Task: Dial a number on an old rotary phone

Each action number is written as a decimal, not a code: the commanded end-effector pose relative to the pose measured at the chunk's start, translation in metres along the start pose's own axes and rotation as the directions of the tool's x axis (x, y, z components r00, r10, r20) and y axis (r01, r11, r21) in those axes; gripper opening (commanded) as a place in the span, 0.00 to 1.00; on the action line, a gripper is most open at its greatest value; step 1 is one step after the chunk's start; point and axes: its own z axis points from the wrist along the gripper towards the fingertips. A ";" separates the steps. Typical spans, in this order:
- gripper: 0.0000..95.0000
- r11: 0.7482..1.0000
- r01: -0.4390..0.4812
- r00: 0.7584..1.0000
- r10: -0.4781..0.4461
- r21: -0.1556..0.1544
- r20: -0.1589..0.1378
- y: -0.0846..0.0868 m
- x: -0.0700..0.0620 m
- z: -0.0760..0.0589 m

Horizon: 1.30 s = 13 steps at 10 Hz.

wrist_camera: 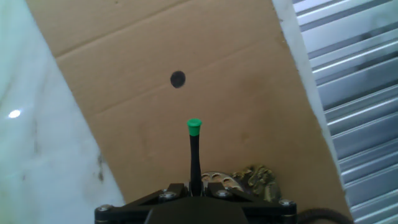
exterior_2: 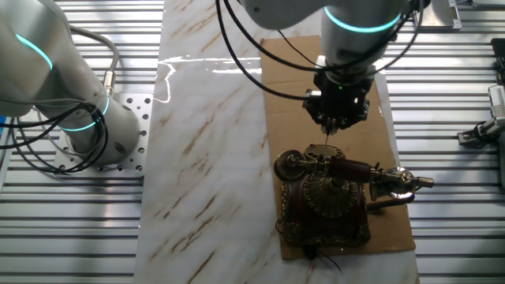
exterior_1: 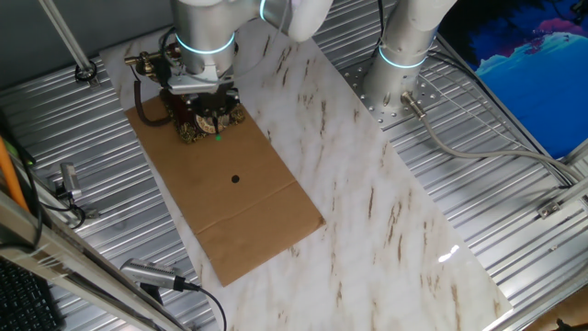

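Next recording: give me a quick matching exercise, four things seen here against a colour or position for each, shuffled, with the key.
Things:
1. old rotary phone
2. thin stick held in the tool
3. cardboard sheet
4. small dark dot

Descriptions:
A. brown, lying flat on the marble tabletop
B. black with a green tip
C. on bare cardboard, apart from the phone
D. dark red-brown with gold trim, at one end of the cardboard

Pairs: 1-D, 2-B, 3-A, 4-C
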 end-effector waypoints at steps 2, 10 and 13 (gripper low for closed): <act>0.00 1.000 0.009 1.000 -0.009 -0.001 -0.005 -0.003 0.001 -0.001; 0.00 1.000 0.014 1.000 -0.014 0.011 0.017 -0.008 0.015 0.002; 0.00 1.000 0.005 1.000 -0.005 0.027 0.025 -0.009 0.020 0.003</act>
